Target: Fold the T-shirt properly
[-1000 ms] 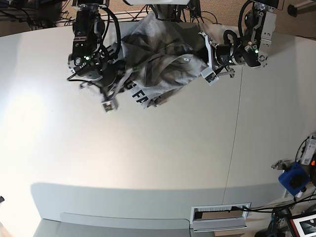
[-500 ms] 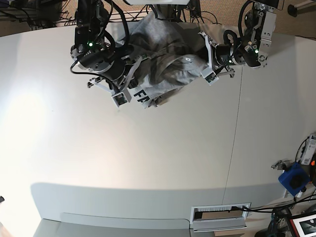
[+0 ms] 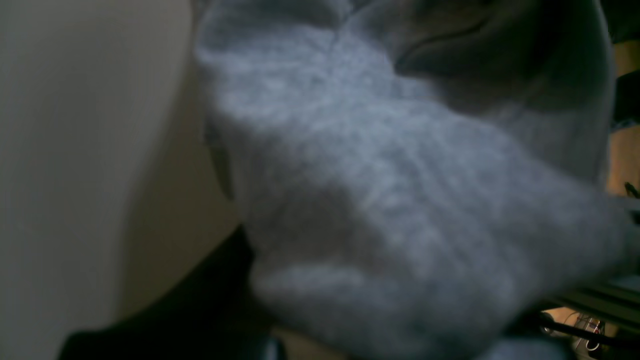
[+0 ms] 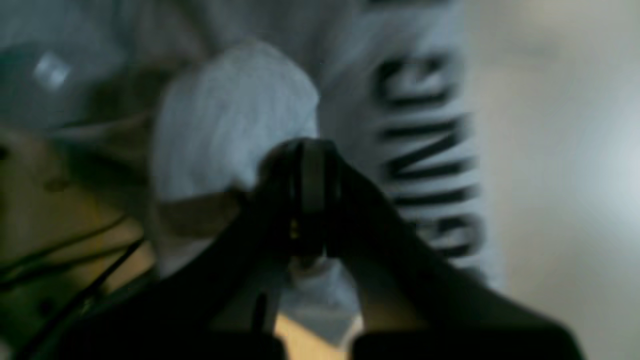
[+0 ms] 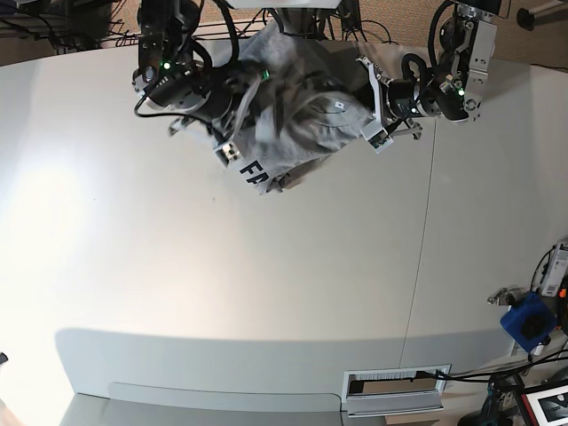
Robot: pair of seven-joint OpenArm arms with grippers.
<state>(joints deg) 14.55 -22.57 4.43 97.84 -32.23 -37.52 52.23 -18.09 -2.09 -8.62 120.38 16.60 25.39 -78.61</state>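
Note:
The grey T-shirt (image 5: 306, 115) lies bunched at the far middle of the white table (image 5: 266, 293), with black lettering (image 5: 253, 173) showing at its near edge. My right gripper (image 5: 228, 151) is at the shirt's left side. In the right wrist view its fingers (image 4: 311, 147) are pressed together against a fold of the T-shirt (image 4: 230, 115), beside the lettering (image 4: 430, 150). My left gripper (image 5: 376, 135) sits at the shirt's right edge. In the left wrist view the T-shirt (image 3: 400, 200) fills the frame and hides the fingertips.
A seam (image 5: 424, 248) runs front to back through the table's right part. A slotted box (image 5: 395, 383) sits at the front edge. A blue device (image 5: 528, 321) and cables are off the right edge. Cables (image 5: 80, 27) lie behind the table.
My right arm has swung from the table left of the shirt up and right toward the garment, and the shirt's left folds have shifted. The left arm has stayed put.

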